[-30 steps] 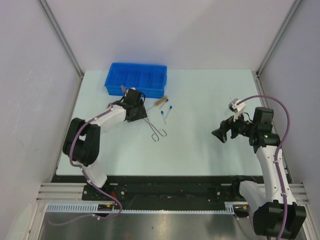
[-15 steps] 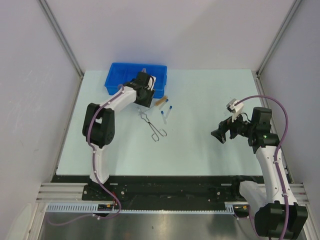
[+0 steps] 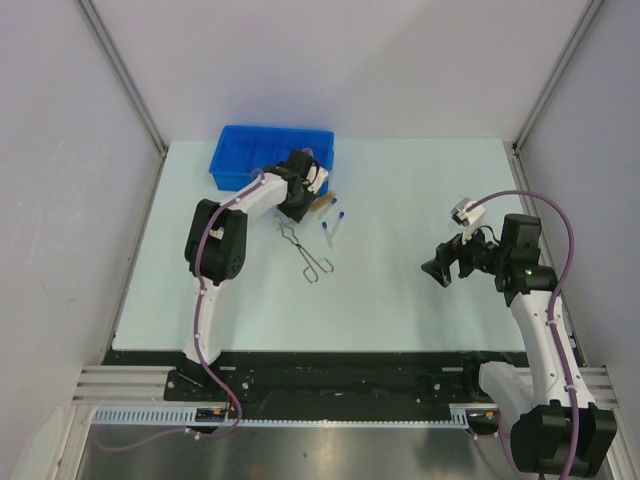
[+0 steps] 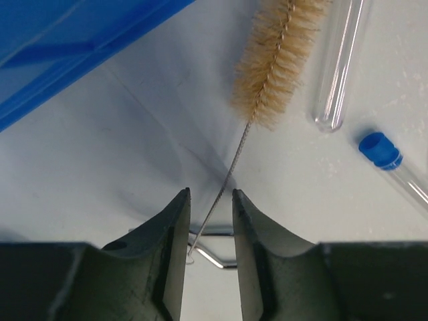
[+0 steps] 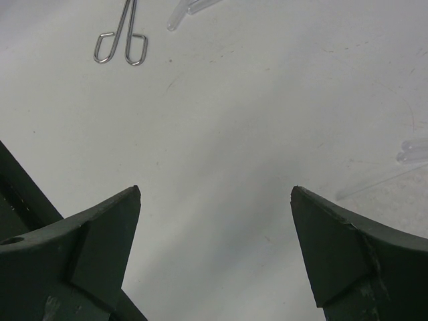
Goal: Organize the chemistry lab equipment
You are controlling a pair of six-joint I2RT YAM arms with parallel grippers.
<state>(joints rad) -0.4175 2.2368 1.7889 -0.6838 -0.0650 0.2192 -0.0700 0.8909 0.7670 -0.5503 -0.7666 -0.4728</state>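
Observation:
My left gripper (image 3: 304, 207) is low over the table beside the blue bin (image 3: 240, 156). Its jaws are a narrow gap apart (image 4: 211, 192), with the thin wire stem of a tan bristle brush (image 4: 277, 60) running between them. The brush (image 3: 322, 203) lies next to two clear tubes, one with a blue cap (image 4: 382, 151) and one whose cap is out of frame (image 4: 338, 67). Silver wire tongs (image 3: 310, 255) lie just below; one end shows under the jaws (image 4: 215, 253). My right gripper (image 3: 438, 270) is wide open and empty (image 5: 215, 190) above bare table, far right of the items.
The blue bin's wall (image 4: 67, 60) stands close on the left of my left gripper. The tongs' loops (image 5: 122, 41) and a tube end (image 5: 175, 21) show far ahead in the right wrist view. Enclosure walls surround the table.
My left arm swung from the tongs up over the blue bin, then right and down to the brush. The right arm has barely moved.

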